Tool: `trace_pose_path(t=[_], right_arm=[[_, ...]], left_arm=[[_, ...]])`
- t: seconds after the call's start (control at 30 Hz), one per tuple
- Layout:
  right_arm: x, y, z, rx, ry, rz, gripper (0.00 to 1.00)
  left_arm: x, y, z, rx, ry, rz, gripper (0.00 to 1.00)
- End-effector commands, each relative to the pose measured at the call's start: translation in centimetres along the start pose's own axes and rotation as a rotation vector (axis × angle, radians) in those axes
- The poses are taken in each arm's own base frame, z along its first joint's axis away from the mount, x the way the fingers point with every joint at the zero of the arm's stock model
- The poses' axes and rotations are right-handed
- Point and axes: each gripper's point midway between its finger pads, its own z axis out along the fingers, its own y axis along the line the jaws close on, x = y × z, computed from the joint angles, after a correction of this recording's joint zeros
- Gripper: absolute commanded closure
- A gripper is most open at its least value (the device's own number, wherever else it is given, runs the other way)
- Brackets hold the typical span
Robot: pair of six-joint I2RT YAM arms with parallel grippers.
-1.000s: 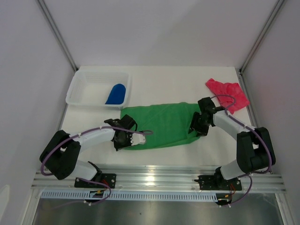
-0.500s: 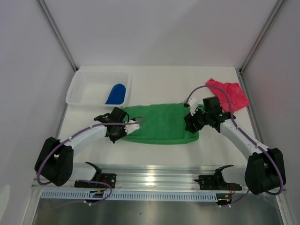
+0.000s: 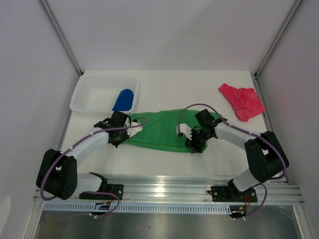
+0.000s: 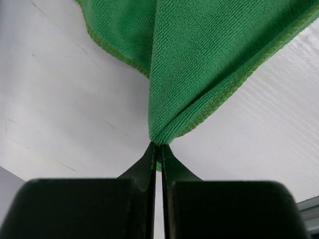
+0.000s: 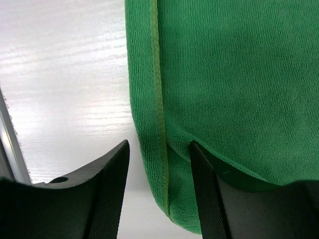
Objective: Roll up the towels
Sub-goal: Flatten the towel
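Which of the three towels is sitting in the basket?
The blue towel: it alone lies inside the white basket at the far left. The green towel is spread on the table, the pink towel crumpled at the far right.

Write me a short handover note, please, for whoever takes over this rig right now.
Left gripper: shut on a corner of the green towel.
Right gripper: open, jaws astride the green towel's hemmed edge, not clamped on it.
Green towel: lying between the two grippers, folded over, not rolled.
Blue towel: in the white basket at far left; looks rolled.
Pink-red towel: crumpled at far right, clear of both grippers.
Done: the blue one, apparently.
Left: roll the green towel, then the pink-red one.
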Motion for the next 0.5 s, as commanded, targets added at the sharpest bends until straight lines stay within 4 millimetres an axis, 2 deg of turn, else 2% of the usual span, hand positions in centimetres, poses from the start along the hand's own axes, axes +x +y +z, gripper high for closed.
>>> trace_pose_path(t=[0.0,0.07,0.13,0.17,0.33,0.4,0.47], right_arm=[[0.7,-0.5,-0.2,0.025,0.047,-0.052,0.46],[2.6,0.0,-0.4,0.037,0.120,-0.041,0.46],[3.5,0.2,-0.9,0.066,0.156,-0.042,0.47],[4.7,1.0,-0.8,0.063,0.178,-0.030,0.47],[6.1,1.3,-1.0,0.124,0.198,-0.030,0.49],[6.1,0.6,-1.0,0.171,0.192,-0.036,0.51],[6.1,-0.2,-1.0,0.203,0.196,-0.029,0.58]], left_arm=[[0.3,1.5,-0.3,-0.059,-0.002,-0.007,0.99],[0.5,1.7,-0.4,-0.061,-0.003,-0.021,0.99],[0.5,1.9,-0.6,-0.065,-0.005,-0.024,0.99],[0.7,1.7,-0.5,-0.063,0.001,-0.022,0.99],[0.8,1.7,-0.2,-0.059,0.008,-0.027,0.99],[0.7,1.8,-0.3,-0.055,0.003,-0.030,0.99],[0.4,1.9,-0.4,-0.054,0.000,-0.030,0.99]])
